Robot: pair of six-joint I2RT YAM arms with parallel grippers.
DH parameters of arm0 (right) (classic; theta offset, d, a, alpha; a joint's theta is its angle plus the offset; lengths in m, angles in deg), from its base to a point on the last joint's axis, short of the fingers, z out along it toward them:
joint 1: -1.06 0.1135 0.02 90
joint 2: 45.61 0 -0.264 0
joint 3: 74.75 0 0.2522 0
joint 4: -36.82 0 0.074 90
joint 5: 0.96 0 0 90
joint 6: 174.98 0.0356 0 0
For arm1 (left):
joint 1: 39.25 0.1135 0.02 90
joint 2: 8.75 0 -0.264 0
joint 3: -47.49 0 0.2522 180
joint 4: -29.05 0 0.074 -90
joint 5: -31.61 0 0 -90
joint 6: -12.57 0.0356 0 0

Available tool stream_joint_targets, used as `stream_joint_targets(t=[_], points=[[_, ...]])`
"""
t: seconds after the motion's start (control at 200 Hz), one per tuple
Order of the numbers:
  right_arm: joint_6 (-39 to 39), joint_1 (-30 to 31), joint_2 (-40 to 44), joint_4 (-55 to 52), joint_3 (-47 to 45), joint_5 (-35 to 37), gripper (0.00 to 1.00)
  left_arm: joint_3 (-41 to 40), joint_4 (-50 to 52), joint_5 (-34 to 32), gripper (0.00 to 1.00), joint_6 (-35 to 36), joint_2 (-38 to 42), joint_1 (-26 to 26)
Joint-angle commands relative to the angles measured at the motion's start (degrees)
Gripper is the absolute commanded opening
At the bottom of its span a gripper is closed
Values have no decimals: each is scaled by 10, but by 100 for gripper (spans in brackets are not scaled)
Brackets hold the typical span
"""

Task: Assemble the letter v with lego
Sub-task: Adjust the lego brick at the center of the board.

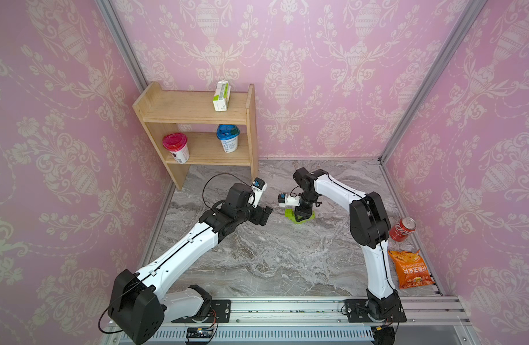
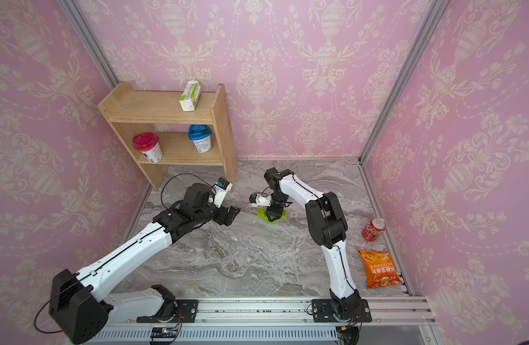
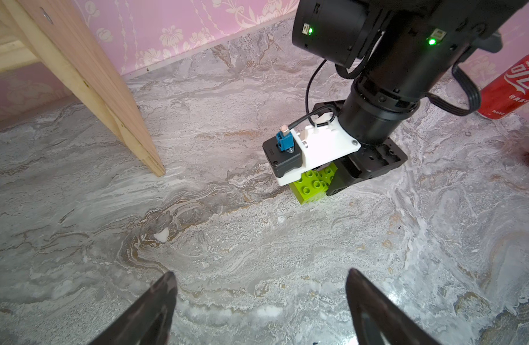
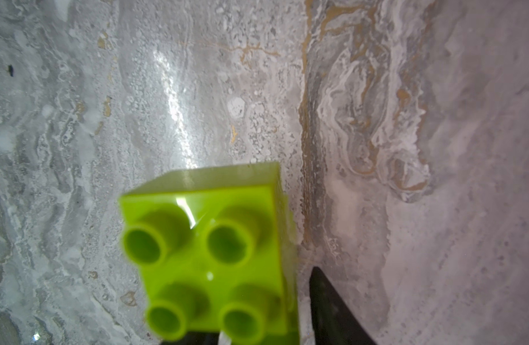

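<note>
A small cluster of lime-green lego [image 1: 290,213] [image 2: 261,212] lies on the marble tabletop behind its middle. My right gripper [image 1: 302,218] [image 2: 273,216] points straight down onto it and hides most of it, so the letter v cannot be made out. In the left wrist view, studded lego [image 3: 309,191] shows under the right wrist camera. In the right wrist view a square four-stud brick [image 4: 203,254] fills the lower middle, and the right gripper [image 4: 263,298] is closed in on the lego, one finger [image 4: 332,304] close beside it. My left gripper [image 1: 267,213] [image 3: 260,271] hovers open and empty to the left.
A wooden shelf [image 1: 197,119] stands at the back left with a carton [image 1: 221,95], a red-lidded cup [image 1: 176,148] and a blue-lidded cup [image 1: 228,139]. Its side panel [image 3: 108,89] is near my left gripper. A red can [image 1: 402,228] and an orange snack bag [image 1: 409,268] lie at the right edge.
</note>
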Motion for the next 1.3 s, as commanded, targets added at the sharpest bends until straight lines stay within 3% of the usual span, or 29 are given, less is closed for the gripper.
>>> stream_joint_targets(t=[0.0, 0.245, 0.41, 0.545, 0.841, 1.296], points=[[10, 1, -12, -20, 10, -11, 47, -10, -5, -10, 89, -4, 14, 6], [13, 1, -6, -24, 15, -16, 44, -9, -3, -10, 89, -3, 19, 10], [13, 2, 0, -46, 25, -34, 27, -10, -4, -9, 89, -5, 20, 10], [15, 7, 4, -65, 24, -54, 28, -13, -5, -9, 89, -6, 25, 10], [-23, 54, -5, -132, 23, -167, 29, -22, -5, -3, 89, -12, 34, 12], [-27, 71, -87, -179, 95, -180, 31, -31, -12, -2, 88, -15, 33, 14]])
